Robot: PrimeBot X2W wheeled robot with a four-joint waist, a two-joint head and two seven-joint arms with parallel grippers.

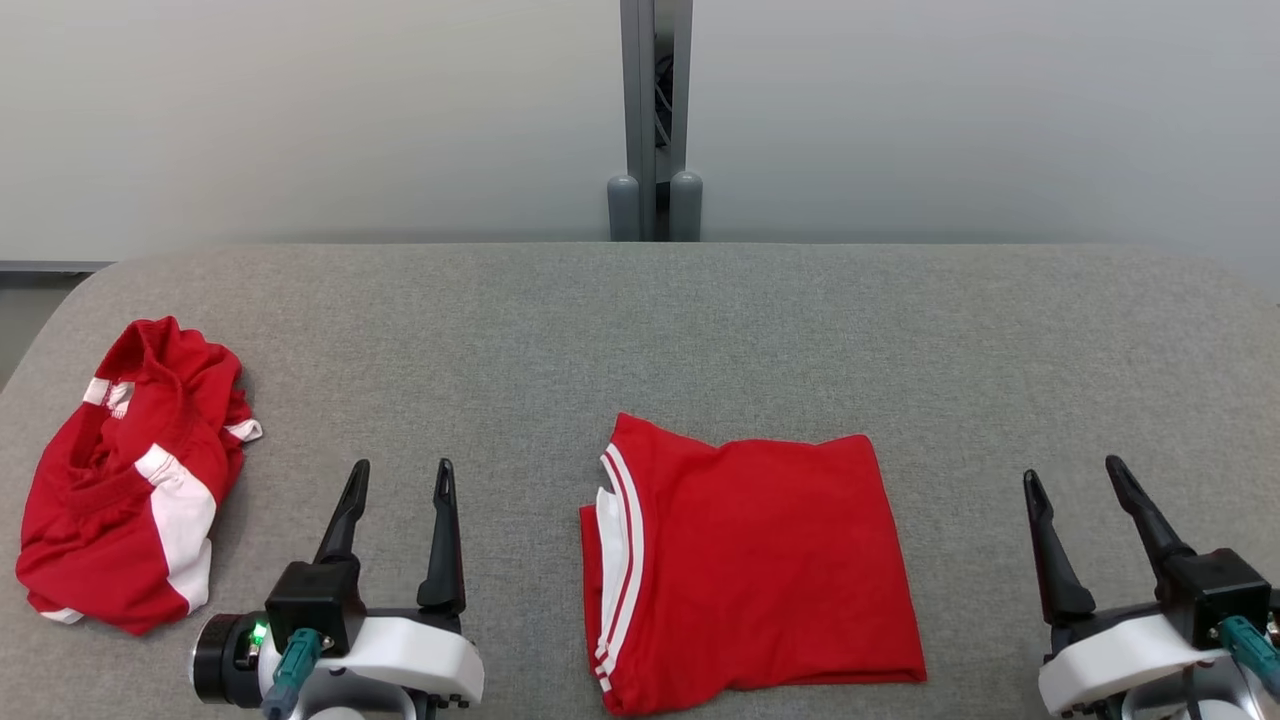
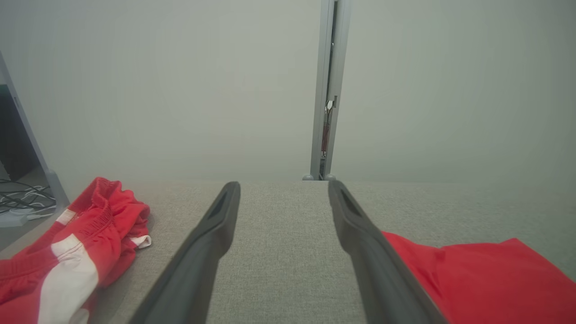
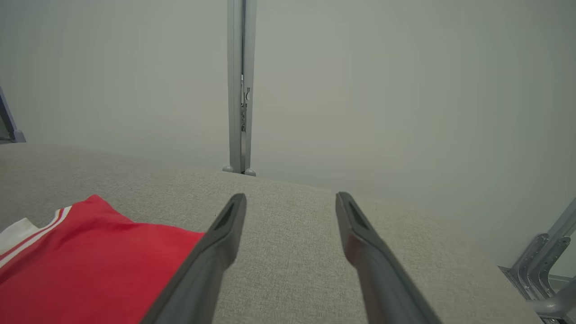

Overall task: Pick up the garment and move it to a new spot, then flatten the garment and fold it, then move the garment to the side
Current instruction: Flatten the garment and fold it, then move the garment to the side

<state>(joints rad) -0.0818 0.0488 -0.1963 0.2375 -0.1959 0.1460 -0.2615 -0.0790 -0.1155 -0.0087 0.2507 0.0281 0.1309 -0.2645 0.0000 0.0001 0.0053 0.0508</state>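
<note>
A red garment with white stripes lies folded into a rectangle (image 1: 750, 565) near the table's front centre; its edge also shows in the left wrist view (image 2: 486, 279) and the right wrist view (image 3: 90, 261). A second red and white garment (image 1: 130, 480) lies crumpled at the far left, also seen in the left wrist view (image 2: 67, 252). My left gripper (image 1: 402, 472) stands open between the two garments, holding nothing. My right gripper (image 1: 1075, 470) stands open to the right of the folded garment, holding nothing.
The grey fabric table (image 1: 640, 330) has rounded far corners. A grey post (image 1: 655, 120) rises behind its far edge against a pale wall. Cables (image 2: 18, 202) lie off the table's left side, and metal brackets (image 3: 540, 261) stand off its right.
</note>
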